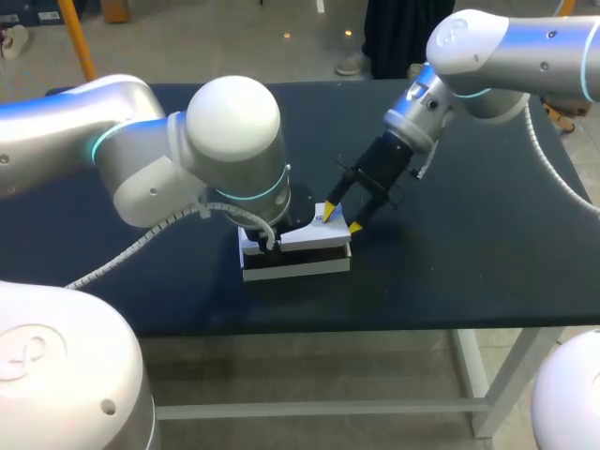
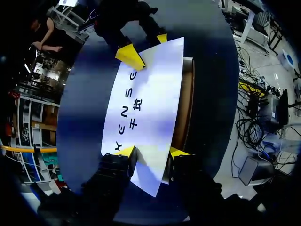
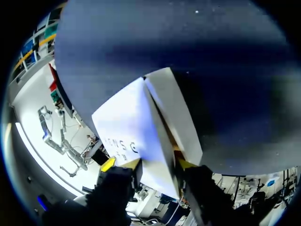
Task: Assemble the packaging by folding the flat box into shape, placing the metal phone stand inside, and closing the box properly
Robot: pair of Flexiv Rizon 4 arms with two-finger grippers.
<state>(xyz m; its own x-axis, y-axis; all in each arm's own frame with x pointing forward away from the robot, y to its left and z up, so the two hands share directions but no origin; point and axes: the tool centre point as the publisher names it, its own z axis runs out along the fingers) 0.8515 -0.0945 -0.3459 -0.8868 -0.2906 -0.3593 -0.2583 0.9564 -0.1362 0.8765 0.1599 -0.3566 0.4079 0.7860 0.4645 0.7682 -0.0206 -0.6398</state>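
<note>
A small box (image 1: pixel 309 264) with a white printed lid (image 1: pixel 309 236) and white outer sides lies on the black table in front of me. My left gripper (image 1: pixel 269 242) is over its left end. In the left wrist view that gripper (image 2: pixel 152 152) is open, one fingertip (image 2: pixel 126 150) on the lid (image 2: pixel 146 108), the other beside the brown box wall (image 2: pixel 186 103). My right gripper (image 1: pixel 341 220) is open at the box's right end, straddling the lid's corner. In the right wrist view the lid (image 3: pixel 129 122) and a side flap (image 3: pixel 176 113) run between its fingers (image 3: pixel 160 163). The phone stand is hidden.
The black table (image 1: pixel 469 234) stretches bare to the right of the box and behind it. Its front edge (image 1: pixel 375 330) runs close in front of the box. My left arm's wrist (image 1: pixel 234 131) bulks above the box's left half.
</note>
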